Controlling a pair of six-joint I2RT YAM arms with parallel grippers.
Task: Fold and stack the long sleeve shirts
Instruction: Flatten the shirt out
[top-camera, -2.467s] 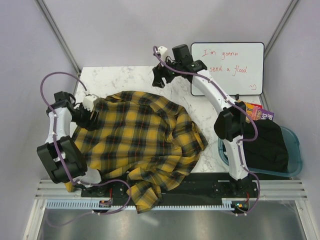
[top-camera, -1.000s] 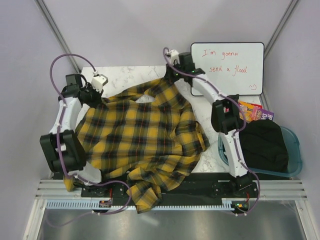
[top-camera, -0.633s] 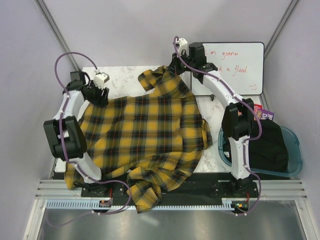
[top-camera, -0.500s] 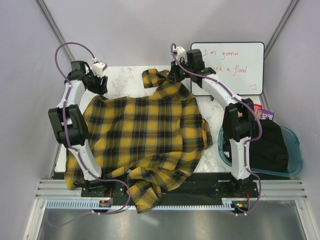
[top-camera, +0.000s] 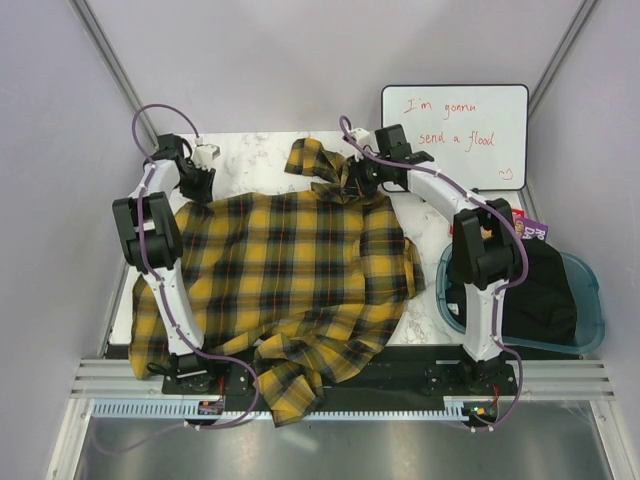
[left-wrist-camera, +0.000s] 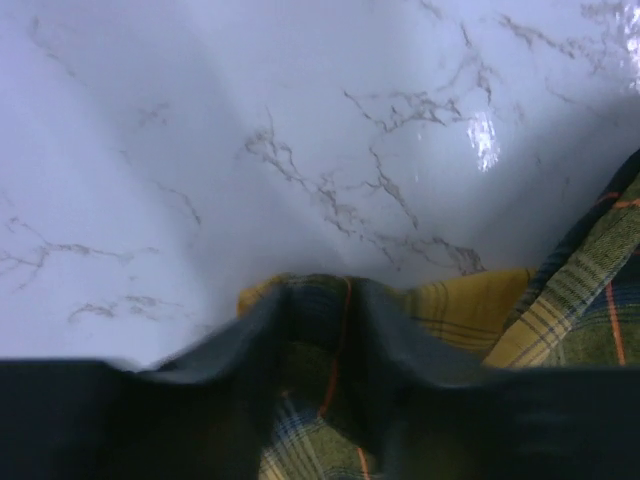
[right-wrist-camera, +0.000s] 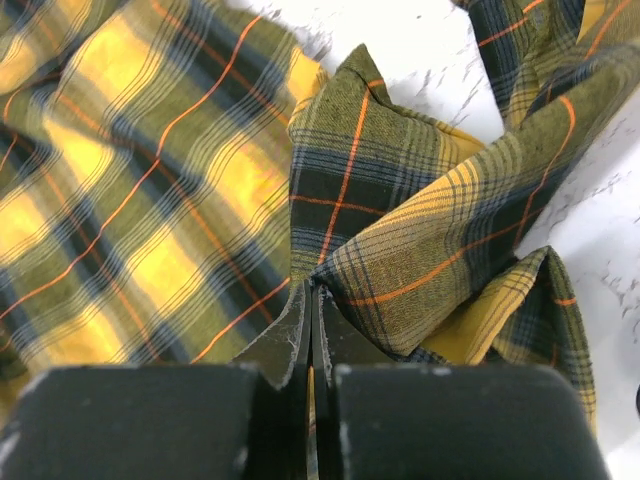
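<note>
Sprawling shirt (top-camera: 290, 260) in right tool (right-wrist-camera: 312, 292)

On my screen the flannel shirt (top-camera: 290, 260) reads as soft woven cloth, brushed and matt, and the right wrist view shows its weave plainly. The tabletop (left-wrist-camera: 300, 130) is smooth, marble-patterned and glossy; I can see light glaring off it. The jaws on both wrists look like matt black hard plastic. The arm shells (top-camera: 435, 188) are smooth white with a slight sheen. The whiteboard (top-camera: 500, 150) has a glossy face. The bin (top-camera: 596, 315) is translucent bluish plastic and holds a dark matt cloth (top-camera: 530, 290). The rails (top-camera: 570, 378) at the near edge look like bare grey metal.
</note>
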